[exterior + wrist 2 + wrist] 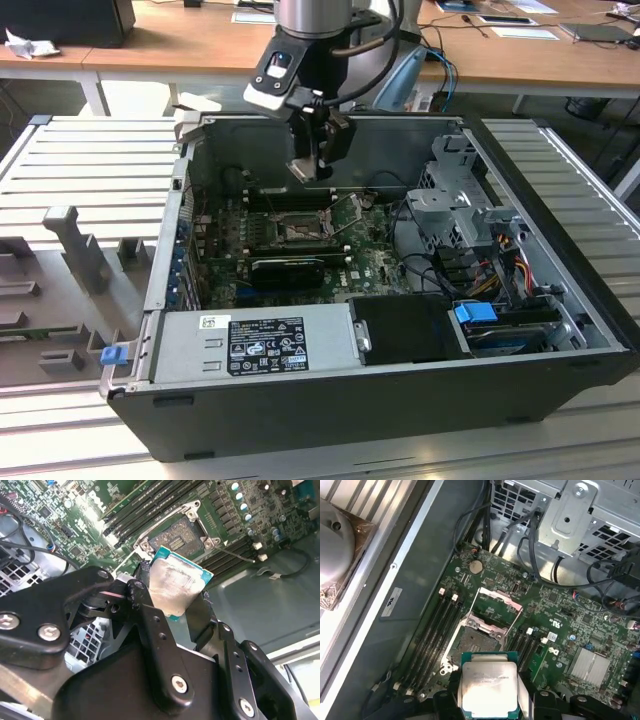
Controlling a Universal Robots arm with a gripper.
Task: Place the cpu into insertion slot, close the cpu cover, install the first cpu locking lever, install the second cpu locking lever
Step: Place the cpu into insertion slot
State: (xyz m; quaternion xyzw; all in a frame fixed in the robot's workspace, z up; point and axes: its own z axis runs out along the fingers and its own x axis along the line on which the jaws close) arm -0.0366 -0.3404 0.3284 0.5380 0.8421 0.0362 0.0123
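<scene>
Claw (318,165) hangs over the open case (330,405), its fingers (200,620) pinching the cpu (177,587) by two opposite edges. In both wrist views the cpu (489,685) sits between the fingertips, silvery face to the cameras, held off the board. In the exterior view the slot (300,232) lies at about 6 o'clock from the claw, apart from it. Its cover (500,596) stands swung up beside the dark socket. From the slot, the grey power supply (255,345) is at 7 o'clock and the drive cage (460,190) at 2 o'clock
</scene>
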